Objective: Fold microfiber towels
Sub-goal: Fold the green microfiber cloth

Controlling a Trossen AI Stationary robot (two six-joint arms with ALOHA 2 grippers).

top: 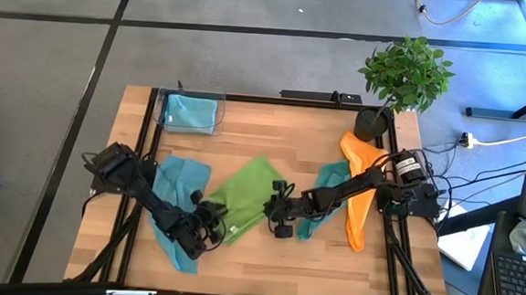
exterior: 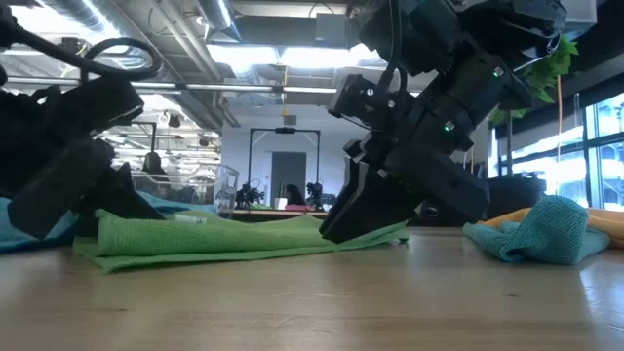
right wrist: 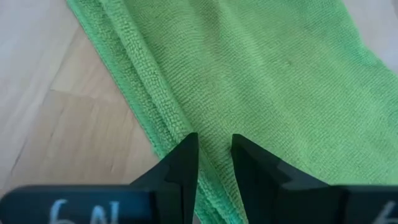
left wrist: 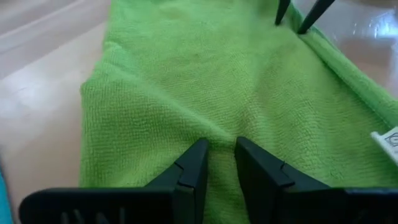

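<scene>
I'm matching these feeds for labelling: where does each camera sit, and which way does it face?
High view: overhead, straight down on the wooden table; both arms show.
Low view: table height, level across; the arms over the lime green microfiber towel.
Left wrist view: behind the left gripper, pinching that towel.
Right wrist view: behind the right gripper, pinching its folded edge.
Shared: every view shows the green towel.

white tag [left wrist: 390, 138] — cut off; unreadable

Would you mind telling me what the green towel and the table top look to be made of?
Green towel: seemingly microfiber cloth, matte, with a fine looped weave and limp folds. Table top: light wood planks, smooth, with visible grain and board seams.
</scene>
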